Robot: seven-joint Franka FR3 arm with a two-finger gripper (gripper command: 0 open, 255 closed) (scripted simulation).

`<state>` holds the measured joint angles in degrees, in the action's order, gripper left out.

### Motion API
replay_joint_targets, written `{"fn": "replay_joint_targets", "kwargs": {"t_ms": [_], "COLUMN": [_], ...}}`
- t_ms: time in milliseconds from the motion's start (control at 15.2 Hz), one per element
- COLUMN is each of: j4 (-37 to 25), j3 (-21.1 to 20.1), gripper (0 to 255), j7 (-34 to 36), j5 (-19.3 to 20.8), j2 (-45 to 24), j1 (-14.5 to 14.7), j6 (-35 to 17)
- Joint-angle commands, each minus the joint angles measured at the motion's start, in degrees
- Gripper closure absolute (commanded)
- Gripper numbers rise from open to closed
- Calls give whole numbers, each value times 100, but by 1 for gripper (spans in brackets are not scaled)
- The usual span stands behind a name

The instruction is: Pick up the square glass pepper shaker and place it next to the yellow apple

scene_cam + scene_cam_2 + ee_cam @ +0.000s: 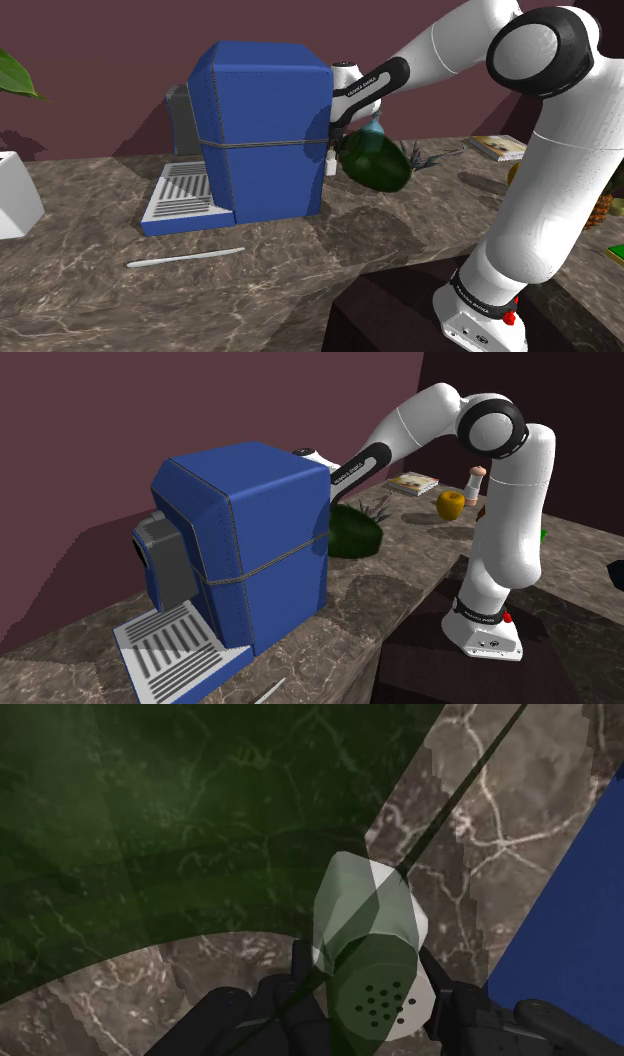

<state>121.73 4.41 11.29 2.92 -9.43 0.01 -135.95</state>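
The pepper shaker [368, 939] is a small pale square-sided shaker with a perforated cap. It stands between the blue coffee machine [575, 919] and a dark green round object [180, 834]. My gripper [370, 996] has one black finger against each side of it, just below the cap, so it is shut on the shaker. In the shoulder view the shaker [330, 160] shows as a small white piece under my gripper [339, 135], close to the counter and tight against the machine's side. The yellow apple [451, 505] lies farther along the counter, beyond the arm's base.
The blue coffee machine [265, 130] crowds the gripper on one side and the green object [378, 162] on the other. A book [412, 483] and a tall mill [475, 482] sit near the apple. A knife [185, 259] lies on the marble counter [90, 300].
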Motion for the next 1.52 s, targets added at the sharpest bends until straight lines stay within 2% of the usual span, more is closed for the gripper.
{"fn": "replay_joint_targets", "kwargs": {"t_ms": [0,1452], "j4": [-5,-863], "j3": [1,-8], "gripper": [255,255], "j7": [-5,-51], "j5": [-1,8], "j2": [-9,727], "j1": [-3,11], "j6": [10,1603]}}
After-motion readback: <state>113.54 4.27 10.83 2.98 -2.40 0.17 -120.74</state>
